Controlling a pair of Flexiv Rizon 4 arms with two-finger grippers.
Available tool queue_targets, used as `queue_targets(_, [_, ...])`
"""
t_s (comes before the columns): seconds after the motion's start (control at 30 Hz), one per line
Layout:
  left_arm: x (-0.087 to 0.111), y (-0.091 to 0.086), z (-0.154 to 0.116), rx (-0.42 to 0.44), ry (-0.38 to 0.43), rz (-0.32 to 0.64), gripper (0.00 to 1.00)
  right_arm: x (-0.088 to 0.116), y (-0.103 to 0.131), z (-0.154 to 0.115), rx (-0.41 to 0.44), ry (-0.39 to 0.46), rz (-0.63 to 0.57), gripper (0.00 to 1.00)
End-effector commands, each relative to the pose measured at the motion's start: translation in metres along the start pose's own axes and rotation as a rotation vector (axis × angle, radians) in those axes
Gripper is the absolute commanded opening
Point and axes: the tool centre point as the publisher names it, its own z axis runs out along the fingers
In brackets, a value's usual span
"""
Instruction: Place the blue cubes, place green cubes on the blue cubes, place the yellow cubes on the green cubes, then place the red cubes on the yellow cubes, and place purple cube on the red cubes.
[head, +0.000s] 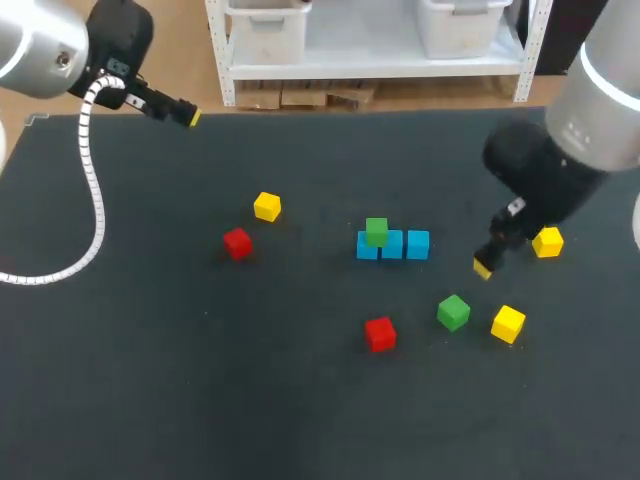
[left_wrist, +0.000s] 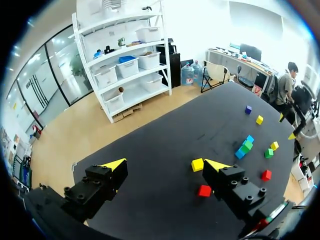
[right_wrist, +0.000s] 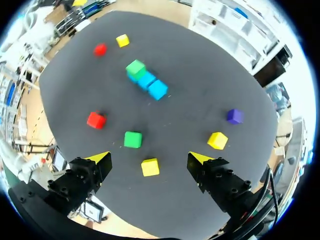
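Currently the green layer is in hand. One green cube (head: 376, 231) sits atop the row of three blue cubes (head: 392, 245) near the middle of the tabletop (head: 150, 380). The second green cube (head: 453, 312) lies loose toward the right edge. My right jaws hang wide and empty above the tabletop, with that cube ahead of them, beyond a yellow cube (right_wrist: 150, 167). The next move, in my judgement, is to descend, straddle it and close. My left jaws, also wide, hang over the far left corner.
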Motion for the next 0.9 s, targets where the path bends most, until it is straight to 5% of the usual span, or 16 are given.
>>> queue_targets(0.03, [0.001,0.001,0.000,0.004,-0.004,0.001,1.00,0.008,0.011,0.010,0.001,0.026,-0.046,1.00])
queue_targets(0.37, [0.001,0.001,0.000,0.004,-0.004,0.001,1.00,-0.011,0.031,0.054,0.009,0.183,-0.125,1.00])
queue_targets(0.9, [0.001,0.001,0.000,0.004,-0.004,0.001,1.00,-0.027,0.033,0.099,0.023,0.242,-0.095,1.00])
